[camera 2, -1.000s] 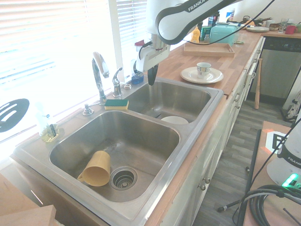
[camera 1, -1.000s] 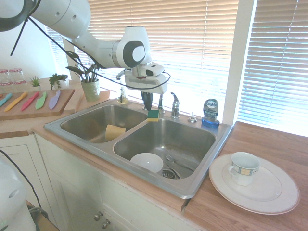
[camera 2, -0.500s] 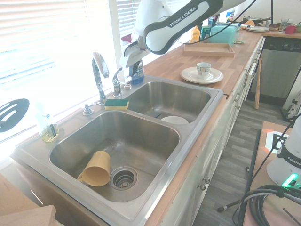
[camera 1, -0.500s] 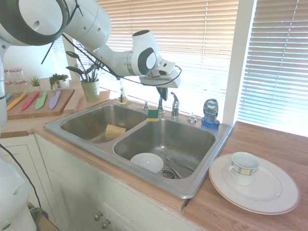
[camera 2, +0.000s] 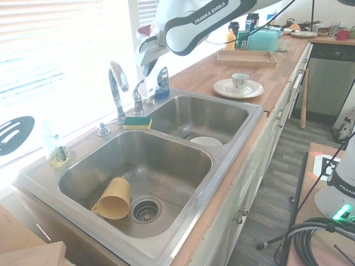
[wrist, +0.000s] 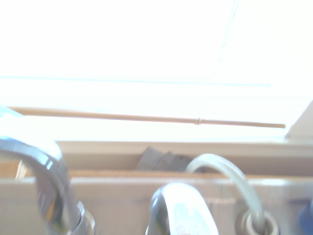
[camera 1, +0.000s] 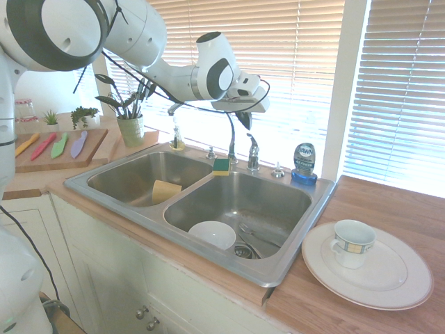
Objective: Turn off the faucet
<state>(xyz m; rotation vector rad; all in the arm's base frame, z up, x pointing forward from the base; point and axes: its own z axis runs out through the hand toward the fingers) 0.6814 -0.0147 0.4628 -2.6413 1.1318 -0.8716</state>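
Note:
The faucet (camera 1: pixel 230 139) is a thin chrome gooseneck spout at the back rim of the sink, with its short lever handle (camera 1: pixel 252 150) standing just to the right. In the second exterior view the spout (camera 2: pixel 115 88) and the handle (camera 2: pixel 137 95) stand behind the green sponge. My gripper (camera 1: pixel 243 120) hangs shut in the air just above the handle, a little to its left, with nothing between its fingers. From the other side the gripper (camera 2: pixel 148 65) is above and right of the handle, apart from it. The wrist view shows the spout (wrist: pixel 49 191) and the handle top (wrist: pixel 181 210) close by, blurred.
A green-and-yellow sponge (camera 1: pixel 222 166) lies on the divider of the double sink (camera 1: pixel 125 198). A blue soap bottle (camera 1: pixel 304 163) and a small knob (camera 1: pixel 277 170) stand right of the handle. A yellow cup (camera 1: pixel 165 191), a white bowl (camera 1: pixel 212 234), and a plate with a mug (camera 1: pixel 353 242) are nearby.
My gripper has risen from low beside the sponge and swung toward the window, ending above the lever handle. It stayed shut. Nothing else moved.

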